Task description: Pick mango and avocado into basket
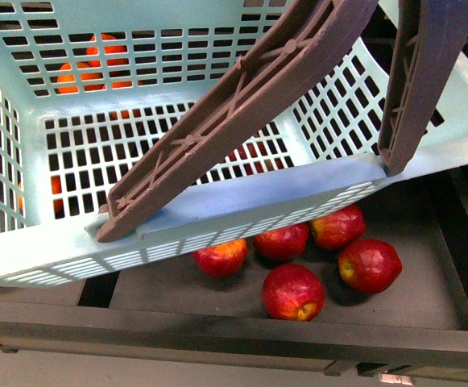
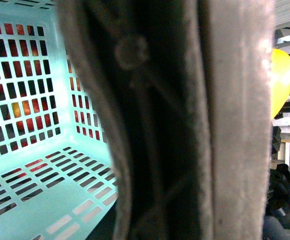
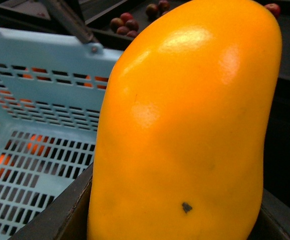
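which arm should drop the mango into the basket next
Right. The mango fills the right wrist view, apparently held in the right claw, with the basket open beside it. The left wrist view is mostly blocked by a basket handle; it sees the mango only at the edge.

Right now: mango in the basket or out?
Out. The mango fills the right wrist view with the basket beyond it; the front view shows the basket floor bare.

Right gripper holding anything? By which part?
Yes: the smooth oblong yellow-orange mango, by its end nearest the wrist camera, between the dark jaws.
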